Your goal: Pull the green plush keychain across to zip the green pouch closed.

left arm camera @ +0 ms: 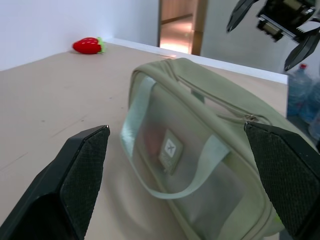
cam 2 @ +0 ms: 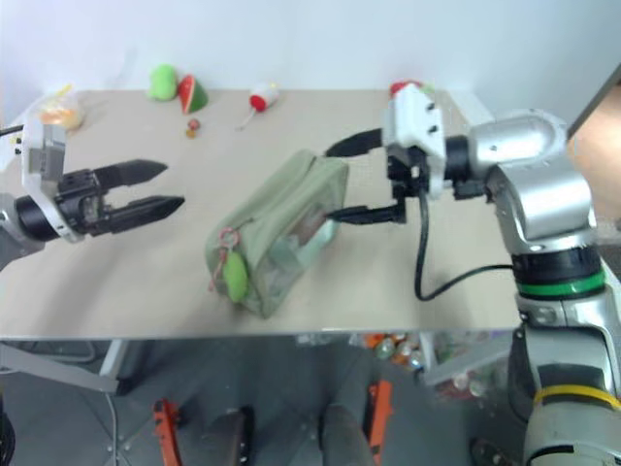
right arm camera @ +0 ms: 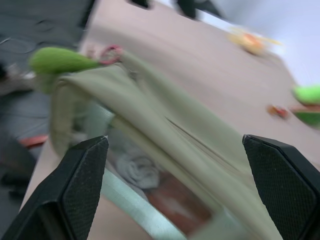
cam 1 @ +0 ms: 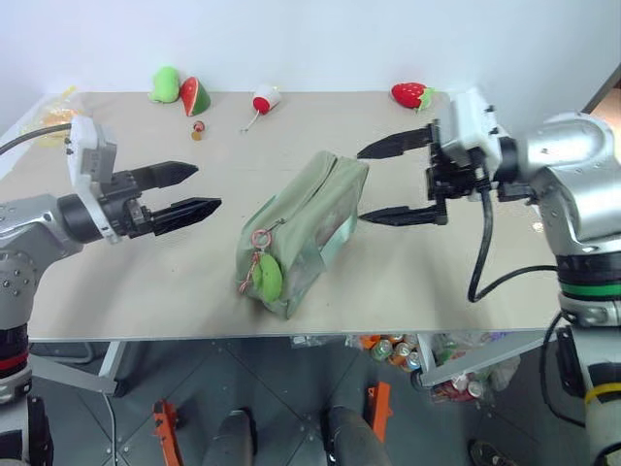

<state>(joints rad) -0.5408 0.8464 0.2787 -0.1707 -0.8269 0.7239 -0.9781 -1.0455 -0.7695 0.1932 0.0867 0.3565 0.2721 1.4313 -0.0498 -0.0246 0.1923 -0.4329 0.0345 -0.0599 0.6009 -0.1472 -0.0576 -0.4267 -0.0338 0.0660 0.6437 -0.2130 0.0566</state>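
Note:
The green pouch (cam 1: pixel 306 228) lies slantwise in the middle of the table, its clear side window and strap handle (left arm camera: pixel 172 187) showing in the left wrist view. The green plush keychain (cam 1: pixel 267 277) hangs on a pinkish ring at the pouch's near end, by the table's front edge; it is also in the right wrist view (right arm camera: pixel 57 60). My left gripper (cam 1: pixel 209 186) hovers open to the left of the pouch, pointing at it, well apart from it. My right gripper (cam 1: pixel 360 186) is open at the pouch's far right end, its two fingers astride that corner with nothing held.
Along the back edge lie a red strawberry plush (cam 1: pixel 409 94), a red-and-white toy (cam 1: pixel 264 100), a watermelon slice (cam 1: pixel 195 95) and a loose green plush toy (cam 1: pixel 165 83). A yellow item (cam 1: pixel 53 116) sits far left. Bottles (cam 1: pixel 388 348) lie under the table.

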